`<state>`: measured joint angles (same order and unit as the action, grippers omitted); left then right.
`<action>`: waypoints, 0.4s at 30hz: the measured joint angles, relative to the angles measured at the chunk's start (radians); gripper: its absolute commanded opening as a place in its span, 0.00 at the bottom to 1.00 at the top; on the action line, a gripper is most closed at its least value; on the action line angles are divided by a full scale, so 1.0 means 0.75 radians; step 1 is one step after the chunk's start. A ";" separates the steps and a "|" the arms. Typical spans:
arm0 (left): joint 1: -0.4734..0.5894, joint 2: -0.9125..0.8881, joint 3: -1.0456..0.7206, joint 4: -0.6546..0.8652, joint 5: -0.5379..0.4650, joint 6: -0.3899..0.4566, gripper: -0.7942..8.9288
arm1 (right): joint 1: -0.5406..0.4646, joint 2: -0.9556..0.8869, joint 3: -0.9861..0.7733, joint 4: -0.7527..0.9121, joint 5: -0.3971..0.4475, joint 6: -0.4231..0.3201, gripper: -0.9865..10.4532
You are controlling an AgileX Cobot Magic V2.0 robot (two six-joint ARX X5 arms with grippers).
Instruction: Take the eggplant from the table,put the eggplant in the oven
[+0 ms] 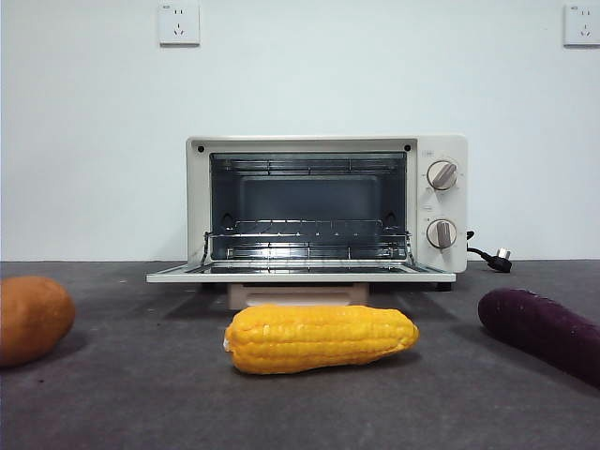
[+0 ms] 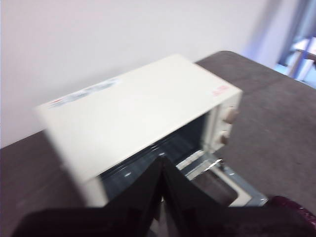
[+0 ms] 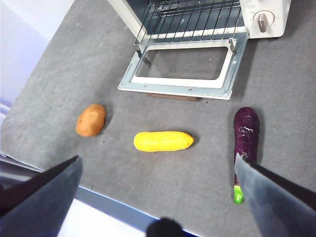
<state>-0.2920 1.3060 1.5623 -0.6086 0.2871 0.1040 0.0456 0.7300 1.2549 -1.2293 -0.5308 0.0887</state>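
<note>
The eggplant (image 3: 246,135) lies on the table (image 1: 141,394) at the near right, well apart from the oven (image 1: 441,202), whose door (image 3: 183,66) hangs fully open with the rack bare. The right gripper (image 3: 158,197) hovers high above the near edge with its jaws spread wide, holding nothing; the left gripper (image 2: 162,197) floats high in front of the oven, jaws pressed together. The eggplant is long and rounded, so a grasp near the stem could let it swing or roll free. The corn (image 1: 321,338) sits right in front of the door, and the potato (image 1: 33,317) at the far left; a low carry might clip the corn or the door's edge.
</note>
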 measured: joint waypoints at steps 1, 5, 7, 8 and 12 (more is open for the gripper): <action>0.033 -0.027 0.000 -0.027 0.004 0.000 0.08 | 0.000 0.000 0.000 0.000 0.000 0.000 0.56; 0.159 -0.122 0.000 -0.095 0.077 -0.001 0.08 | 0.000 0.000 0.000 0.000 0.001 0.000 0.56; 0.221 -0.167 0.000 -0.115 0.145 -0.006 0.08 | 0.000 0.000 0.000 0.000 0.000 0.000 0.56; 0.246 -0.185 0.000 -0.118 0.180 -0.014 0.08 | 0.000 0.000 0.000 0.000 0.000 -0.001 0.56; 0.318 -0.263 0.000 -0.172 0.281 -0.030 0.08 | 0.000 0.000 0.000 0.001 0.000 -0.001 0.56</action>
<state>-0.0536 1.1088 1.5623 -0.7376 0.4980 0.0814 0.0456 0.7300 1.2549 -1.2289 -0.5308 0.0883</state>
